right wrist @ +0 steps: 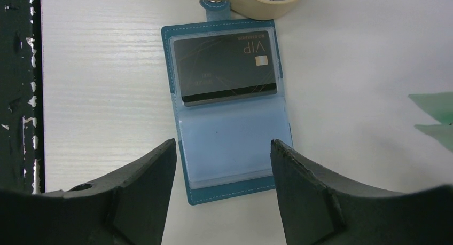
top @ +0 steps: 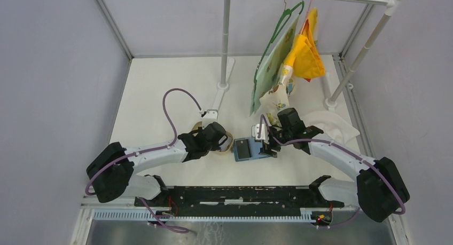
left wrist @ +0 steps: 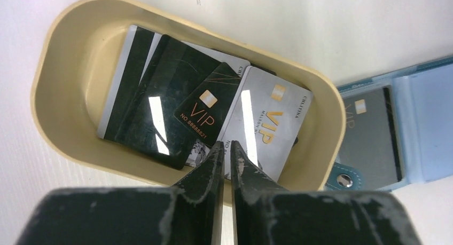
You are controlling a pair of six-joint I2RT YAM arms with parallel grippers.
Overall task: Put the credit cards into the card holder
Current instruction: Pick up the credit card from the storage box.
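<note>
Several credit cards lie in a heap in the tan oval tray, among them a black VIP card and a white VIP card. My left gripper hovers above the tray. Its jaws are almost together, with a thin slit between them above the white card's near edge. The teal card holder lies open on the table beside the tray, with one dark VIP card in its far sleeve. My right gripper hangs open over the holder's near end.
In the top view the card holder lies between the two grippers, with the tray to its left. A clothes rack stands behind with green and yellow cloths on hangers. White cloth lies at the right.
</note>
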